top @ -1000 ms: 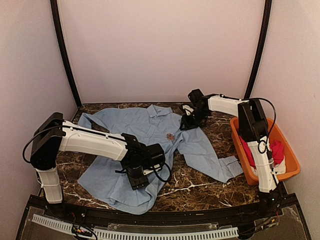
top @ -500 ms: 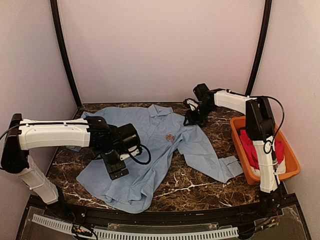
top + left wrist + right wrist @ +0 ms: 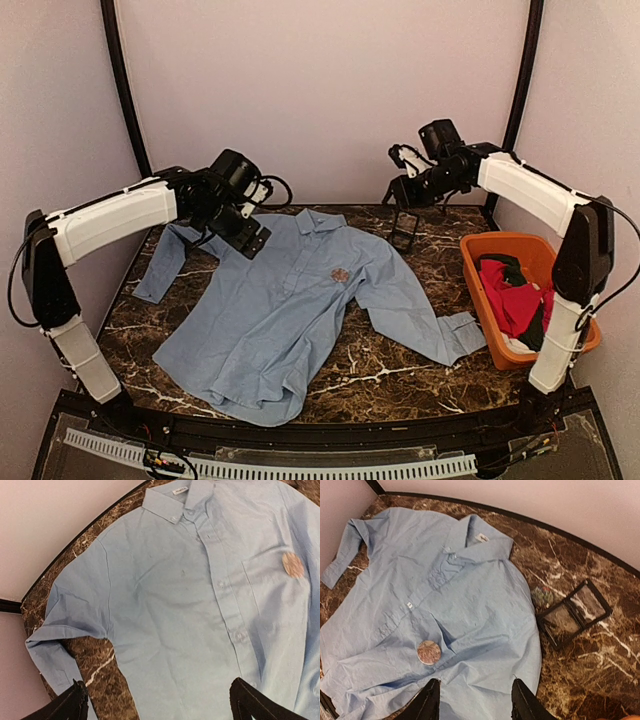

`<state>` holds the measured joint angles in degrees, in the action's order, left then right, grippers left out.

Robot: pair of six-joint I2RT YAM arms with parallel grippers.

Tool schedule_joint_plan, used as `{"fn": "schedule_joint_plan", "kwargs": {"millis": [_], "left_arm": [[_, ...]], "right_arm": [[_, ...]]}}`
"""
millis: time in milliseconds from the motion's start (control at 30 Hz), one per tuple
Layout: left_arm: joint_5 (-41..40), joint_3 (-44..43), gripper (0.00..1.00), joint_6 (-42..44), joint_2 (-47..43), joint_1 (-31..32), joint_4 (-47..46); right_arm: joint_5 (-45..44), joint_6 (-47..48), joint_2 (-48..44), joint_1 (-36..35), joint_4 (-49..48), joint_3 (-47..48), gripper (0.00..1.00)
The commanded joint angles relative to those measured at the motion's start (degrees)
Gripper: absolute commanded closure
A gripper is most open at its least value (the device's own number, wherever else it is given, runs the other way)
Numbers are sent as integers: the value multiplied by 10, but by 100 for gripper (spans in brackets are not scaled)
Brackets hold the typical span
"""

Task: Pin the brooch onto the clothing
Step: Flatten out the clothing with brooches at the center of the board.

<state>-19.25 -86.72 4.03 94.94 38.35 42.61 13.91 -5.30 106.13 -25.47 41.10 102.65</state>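
Observation:
The clothing, a light blue button-up shirt (image 3: pixel 290 310), lies spread flat on the marble table, collar toward the back wall. The brooch (image 3: pixel 341 273), a small round brownish disc, sits on the shirt's chest beside the button placket; it also shows in both wrist views (image 3: pixel 293 565) (image 3: pixel 428 652). My left gripper (image 3: pixel 250 236) hangs high over the shirt's back-left shoulder, jaws wide apart and empty (image 3: pixel 160 705). My right gripper (image 3: pixel 402 190) is raised above the back right of the table, open with nothing between its fingers (image 3: pixel 476 702).
An open black case (image 3: pixel 403 232) lies on the table just right of the shirt's collar, with a small round colourful item (image 3: pixel 542 596) beside it. An orange bin (image 3: pixel 580 300) holding a red garment (image 3: pixel 520 300) stands at the right edge.
The left arm swung from low over the shirt's front hem up to the back left. The right arm lifted off the shirt's shoulder toward the back wall, its jaws now wider.

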Motion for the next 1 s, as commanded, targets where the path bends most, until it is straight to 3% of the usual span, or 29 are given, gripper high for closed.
{"fn": "schedule_joint_plan", "kwargs": {"millis": [0,33,67,100,333,533,800,967], "left_arm": [[58,-85,1,-7,112,-51,-67],[56,-99,1,-5,152,-59,-71],[57,-132,1,-6,172,-63,-69],[59,-164,1,-7,211,-72,-61],[104,-200,1,-10,329,-99,-64],[62,-215,1,13,405,-111,-6],[91,-197,5,-22,415,-194,40],[113,-112,6,-28,377,-219,-5]], "right_arm": [[-95,-7,-36,-25,-28,-64,50],[-104,-8,-53,-27,-38,-85,45],[-107,-9,-63,-26,-48,-101,15],[-105,-6,-74,-25,-62,-119,3],[-93,-9,-135,-25,-135,-218,1],[-91,-10,-146,-25,-135,-213,1],[-181,0,-174,-32,-162,-220,1],[-182,-6,-170,-33,-174,-227,1]]}}
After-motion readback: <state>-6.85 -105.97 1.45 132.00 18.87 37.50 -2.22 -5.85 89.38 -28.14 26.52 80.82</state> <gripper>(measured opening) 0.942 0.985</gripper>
